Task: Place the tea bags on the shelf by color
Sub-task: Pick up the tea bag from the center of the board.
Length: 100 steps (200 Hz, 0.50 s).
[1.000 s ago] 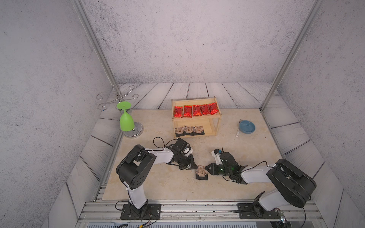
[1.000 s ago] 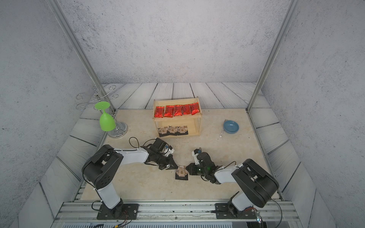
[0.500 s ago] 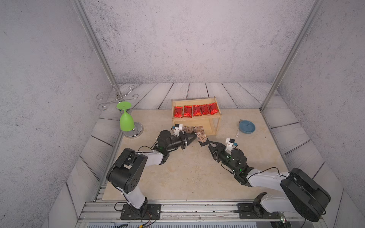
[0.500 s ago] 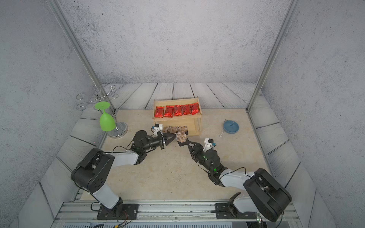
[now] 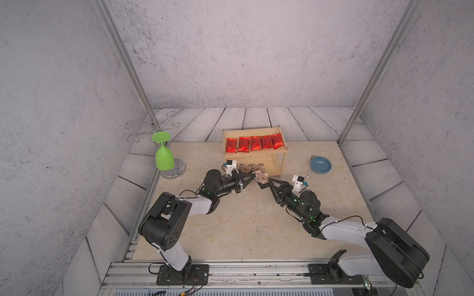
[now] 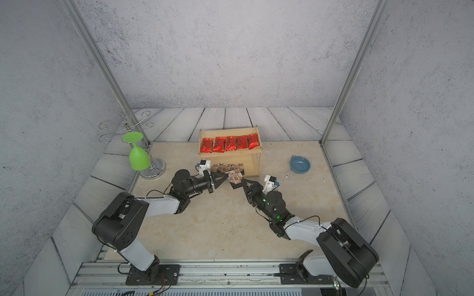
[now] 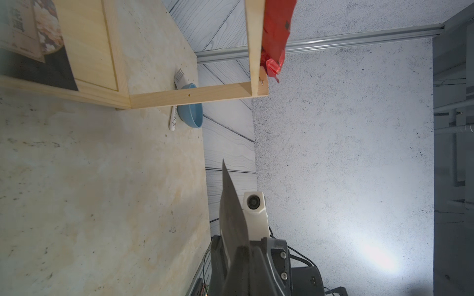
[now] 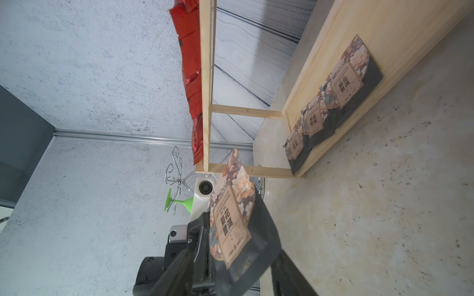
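Shelf (image 5: pixel 254 153) holds five red sachets (image 5: pixel 255 143) above, three black packets (image 5: pixel 250 167) below; left claw (image 5: pixel 253 176) pinches a fourth packet (image 5: pixel 262 177), right claw (image 5: pixel 266 182) gapes.

Both arms stretched high over tabletop, tips meeting mid-scene. Left gripper (image 5: pixel 252 177) jaws pinched on black packet (image 5: pixel 262 177); right gripper (image 5: pixel 266 184) jaws spread apart.
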Each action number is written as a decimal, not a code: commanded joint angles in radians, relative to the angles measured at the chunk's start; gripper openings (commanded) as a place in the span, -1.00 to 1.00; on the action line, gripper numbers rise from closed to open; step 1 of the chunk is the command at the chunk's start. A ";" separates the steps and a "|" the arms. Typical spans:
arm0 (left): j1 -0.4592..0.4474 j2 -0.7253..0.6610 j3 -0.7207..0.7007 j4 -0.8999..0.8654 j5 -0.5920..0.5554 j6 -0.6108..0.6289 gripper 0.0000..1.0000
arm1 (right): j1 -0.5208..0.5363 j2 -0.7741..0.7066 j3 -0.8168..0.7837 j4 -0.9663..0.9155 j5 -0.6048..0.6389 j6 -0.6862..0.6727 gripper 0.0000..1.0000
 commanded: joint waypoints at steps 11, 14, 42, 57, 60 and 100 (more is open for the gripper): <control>0.008 0.011 -0.031 0.145 0.002 -0.067 -1.00 | -0.011 -0.002 0.047 0.113 -0.024 0.086 0.07; 0.008 0.012 -0.033 0.149 0.002 -0.069 -1.00 | -0.011 -0.007 0.050 0.107 -0.023 0.083 0.08; 0.011 0.007 -0.046 0.161 0.003 -0.069 -1.00 | -0.012 -0.045 0.064 0.064 -0.012 0.059 0.07; 0.011 0.009 -0.046 0.171 0.003 -0.073 -1.00 | -0.013 -0.044 0.082 0.049 -0.020 0.054 0.07; 0.011 0.010 -0.046 0.174 0.003 -0.076 -1.00 | -0.013 -0.042 0.087 0.047 -0.022 0.055 0.06; 0.012 0.012 -0.049 0.203 0.002 -0.092 -1.00 | -0.015 0.022 0.130 0.084 -0.043 0.103 0.07</control>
